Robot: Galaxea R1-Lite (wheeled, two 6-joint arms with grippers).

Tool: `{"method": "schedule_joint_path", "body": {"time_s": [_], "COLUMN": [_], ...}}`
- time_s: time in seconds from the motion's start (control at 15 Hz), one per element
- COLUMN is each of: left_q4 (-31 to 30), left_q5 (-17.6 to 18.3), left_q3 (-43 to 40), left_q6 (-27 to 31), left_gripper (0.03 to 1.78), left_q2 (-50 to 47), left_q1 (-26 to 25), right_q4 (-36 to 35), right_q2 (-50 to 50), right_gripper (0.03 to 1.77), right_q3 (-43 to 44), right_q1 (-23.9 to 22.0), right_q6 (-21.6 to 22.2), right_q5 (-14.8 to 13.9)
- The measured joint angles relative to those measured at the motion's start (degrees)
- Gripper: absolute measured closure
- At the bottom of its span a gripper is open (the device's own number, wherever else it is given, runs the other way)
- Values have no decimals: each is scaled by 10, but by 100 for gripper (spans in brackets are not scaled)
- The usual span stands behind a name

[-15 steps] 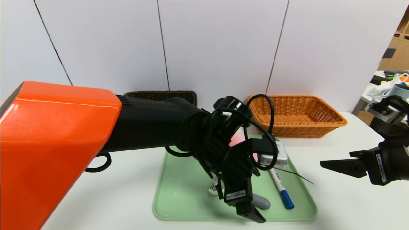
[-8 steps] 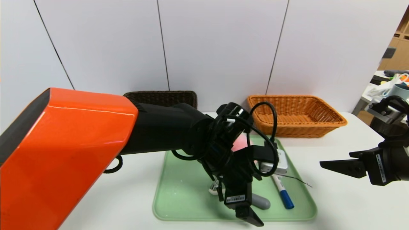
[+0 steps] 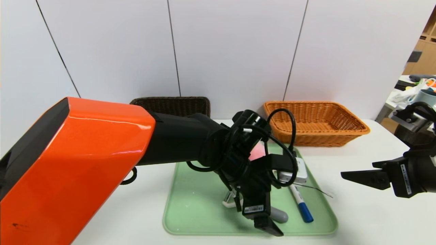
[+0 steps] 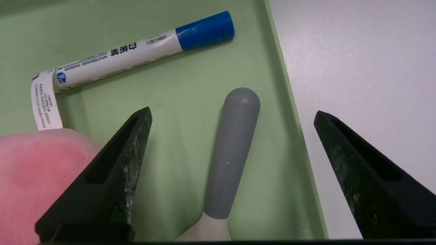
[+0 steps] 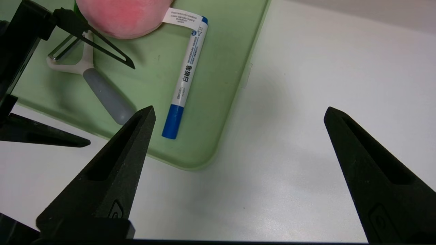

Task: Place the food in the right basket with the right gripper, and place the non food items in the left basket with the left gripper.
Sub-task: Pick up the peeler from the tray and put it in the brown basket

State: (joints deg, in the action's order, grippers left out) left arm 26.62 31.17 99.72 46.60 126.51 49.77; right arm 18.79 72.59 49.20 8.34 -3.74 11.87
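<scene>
Left gripper hangs wide open over the green tray's near right part, straddling the peeler's grey handle. Beside it lie the marker and the plush peach. Right gripper hovers wide open off the tray's right edge, empty.

Peeler, marker, peach on tray

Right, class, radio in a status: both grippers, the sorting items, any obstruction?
Left gripper open over grey-handled white peeler. Right gripper open, parked beside green tray. Nothing in the way.
</scene>
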Motion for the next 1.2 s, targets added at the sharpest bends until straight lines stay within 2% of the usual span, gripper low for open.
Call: {"method": "schedule_joint_path", "body": {"time_s": [0.67,1.2], "left_q4": [0,13], "left_q5": [-6,-102], "left_q3": [8,16], "left_q6": [7,4], "left_gripper": [12,12], "left_q2": [10,12], "left_q1": [-14,-6], "right_q4": [-2,-2], "right_q2": [1,2], "right_gripper": [9,9], "right_q3": [-3,-3], "right_q1": [0,1], "right_q6": [0,0], "right_q5": [0,0]}}
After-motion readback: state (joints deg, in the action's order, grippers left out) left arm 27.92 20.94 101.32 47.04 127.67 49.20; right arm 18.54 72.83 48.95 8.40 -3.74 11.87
